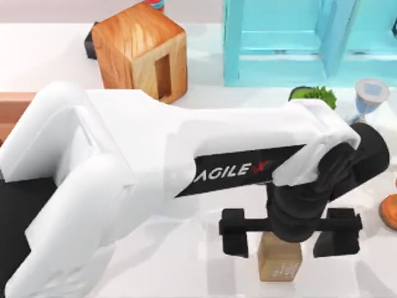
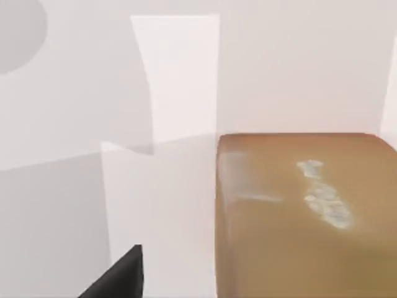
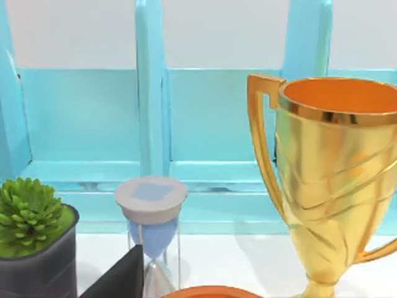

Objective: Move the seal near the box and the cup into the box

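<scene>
Left arm [image 1: 124, 180]: white, stretched across the table from the left edge toward the near right. Left gripper [image 1: 290, 239]: held directly above the seal [image 1: 280, 262], its two black fingers [image 1: 234, 233] spread wide, one on each side of the block and apart from it. Seal: tan-brown block with faint white marks, stood on the white table [image 1: 205, 267] by the near edge, right of centre. Box [image 1: 11, 112]: a reddish-brown rim is seen at the left edge, well apart from the seal. Orange wood-grain block [image 1: 141, 51]: far left. Turquoise shelf unit [image 1: 298, 37]: along the far edge. In the right wrist view are recorded a potted plant [image 3: 31, 236], an hourglass [image 3: 151, 230] and a gold trophy [image 3: 338, 180] before that shelf.
</scene>
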You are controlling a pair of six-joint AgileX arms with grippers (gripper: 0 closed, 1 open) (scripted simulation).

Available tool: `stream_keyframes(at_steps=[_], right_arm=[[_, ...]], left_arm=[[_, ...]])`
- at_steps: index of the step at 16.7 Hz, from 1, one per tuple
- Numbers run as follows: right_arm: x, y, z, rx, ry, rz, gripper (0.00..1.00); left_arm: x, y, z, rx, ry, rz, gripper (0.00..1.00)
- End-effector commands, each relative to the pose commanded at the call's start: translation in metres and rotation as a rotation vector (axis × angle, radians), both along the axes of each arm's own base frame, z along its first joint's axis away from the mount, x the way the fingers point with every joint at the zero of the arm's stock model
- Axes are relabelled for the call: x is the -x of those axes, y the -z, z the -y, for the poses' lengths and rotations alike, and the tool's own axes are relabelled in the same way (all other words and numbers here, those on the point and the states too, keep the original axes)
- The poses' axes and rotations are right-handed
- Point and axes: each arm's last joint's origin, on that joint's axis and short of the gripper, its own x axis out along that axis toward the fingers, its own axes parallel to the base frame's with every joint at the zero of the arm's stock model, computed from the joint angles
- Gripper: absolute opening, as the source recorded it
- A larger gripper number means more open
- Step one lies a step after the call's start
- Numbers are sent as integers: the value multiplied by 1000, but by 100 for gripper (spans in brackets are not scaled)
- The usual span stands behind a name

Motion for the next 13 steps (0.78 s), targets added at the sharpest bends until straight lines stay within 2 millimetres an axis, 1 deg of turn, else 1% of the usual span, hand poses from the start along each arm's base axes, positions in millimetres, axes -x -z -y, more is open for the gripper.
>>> stream_keyframes(at_steps=[2, 6, 13], right_arm=[[0, 0, 0, 0, 0, 0, 100], [0, 0, 0, 0, 0, 0, 100], [0, 0, 0, 0, 0, 0, 100]], left_arm=[[1, 13, -1, -6, 0, -3, 100], [1, 15, -2, -7, 0, -4, 100], [1, 15, -2, -7, 0, -4, 47]])
